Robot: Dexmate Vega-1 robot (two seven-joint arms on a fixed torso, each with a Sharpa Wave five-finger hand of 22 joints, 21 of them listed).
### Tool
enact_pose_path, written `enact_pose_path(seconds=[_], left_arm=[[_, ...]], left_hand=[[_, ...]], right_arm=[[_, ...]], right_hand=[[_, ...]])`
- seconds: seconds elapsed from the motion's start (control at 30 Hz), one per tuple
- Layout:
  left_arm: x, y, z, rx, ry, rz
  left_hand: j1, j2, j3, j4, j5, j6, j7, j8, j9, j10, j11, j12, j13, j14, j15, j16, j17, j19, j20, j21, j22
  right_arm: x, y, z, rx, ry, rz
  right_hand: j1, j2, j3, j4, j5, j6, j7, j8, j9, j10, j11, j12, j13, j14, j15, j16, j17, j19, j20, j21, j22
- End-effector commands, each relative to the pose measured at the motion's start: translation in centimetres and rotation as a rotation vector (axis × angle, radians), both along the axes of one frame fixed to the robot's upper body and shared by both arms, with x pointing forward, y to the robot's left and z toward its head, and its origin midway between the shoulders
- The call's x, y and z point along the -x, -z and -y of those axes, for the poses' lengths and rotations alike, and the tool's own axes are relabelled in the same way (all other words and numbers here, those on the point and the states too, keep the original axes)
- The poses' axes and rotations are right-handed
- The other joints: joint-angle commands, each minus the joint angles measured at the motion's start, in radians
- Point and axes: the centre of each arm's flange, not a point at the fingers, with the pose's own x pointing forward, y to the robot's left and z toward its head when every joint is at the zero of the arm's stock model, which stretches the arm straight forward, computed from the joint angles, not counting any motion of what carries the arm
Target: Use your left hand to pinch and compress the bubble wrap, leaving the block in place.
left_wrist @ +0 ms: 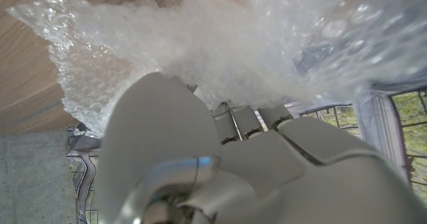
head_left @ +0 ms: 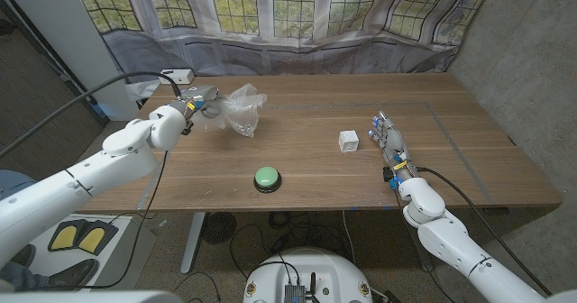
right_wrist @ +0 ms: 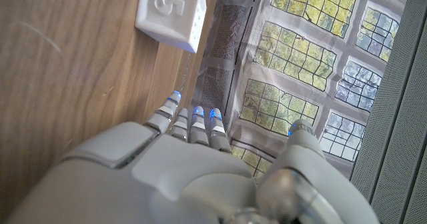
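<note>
crumpled clear bubble wrap sheet [head_left: 242, 109]: far left of the wooden table [head_left: 306, 172], gripped by left hand [head_left: 194, 103], fingers closed into it. small white cube block [head_left: 349, 141]: right of centre, just beside right hand [head_left: 389, 141], fingers straight, holding nothing. green round button [head_left: 267, 178]: near front edge.

green button [head_left: 267, 178] near counter's front edge | counter [head_left: 315, 159] wooden | curtain [head_left: 361, 55] (grey) behind | leaded windows [head_left: 297, 1] above | white box [head_left: 178, 75] at back-left corner
</note>
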Motion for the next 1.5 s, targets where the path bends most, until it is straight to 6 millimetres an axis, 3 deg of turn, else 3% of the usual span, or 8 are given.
enact_pose_path(seconds=[0.03,0.73,1.5], left_arm=[[-0.2,0.6,0.3,0.01,-0.007,0.001],[-1.6,1.5,0.0,0.028,0.002,-0.008],[-4.0,4.3,0.3,-0.022,-0.004,-0.015]], left_hand=[[-0.018,-0.002,0.006,0.006,-0.003,-0.01,0.003,0.002,0.0,-0.011,0.001,-0.002,-0.001,-0.011,0.007,-0.003,0.004,-0.008,0.011,-0.009,0.002],[-0.061,-0.009,0.004,0.006,-0.004,-0.028,0.001,0.009,-0.005,-0.038,-0.002,-0.002,-0.017,-0.043,0.014,-0.013,-0.001,-0.042,0.027,-0.031,0.002],[-0.061,-0.012,0.004,-0.013,-0.005,-0.034,-0.005,0.014,-0.009,-0.048,-0.007,0.002,-0.029,-0.063,0.011,-0.011,0.003,-0.057,0.02,-0.045,0.003]], right_arm=[[-0.1,0.0,0.0,0.008,-0.004,-0.005],[-0.4,-0.1,0.1,0.011,-0.008,-0.009],[-1.0,0.0,-0.2,0.012,-0.016,-0.019]], right_hand=[[0.005,0.007,-0.001,-0.002,0.003,0.006,0.0,0.0,0.003,0.007,0.004,-0.002,0.006,0.006,0.005,-0.003,0.001,0.001,0.001,0.001,0.005],[0.005,0.008,-0.001,-0.002,0.003,0.007,0.001,0.0,0.003,0.007,0.004,-0.002,0.006,0.006,0.004,-0.003,0.002,0.002,0.001,0.001,0.005],[0.007,0.008,-0.001,-0.002,0.003,0.006,0.001,0.0,0.003,0.005,0.004,-0.003,0.006,0.007,0.004,-0.003,0.002,0.003,0.0,0.001,0.005]])
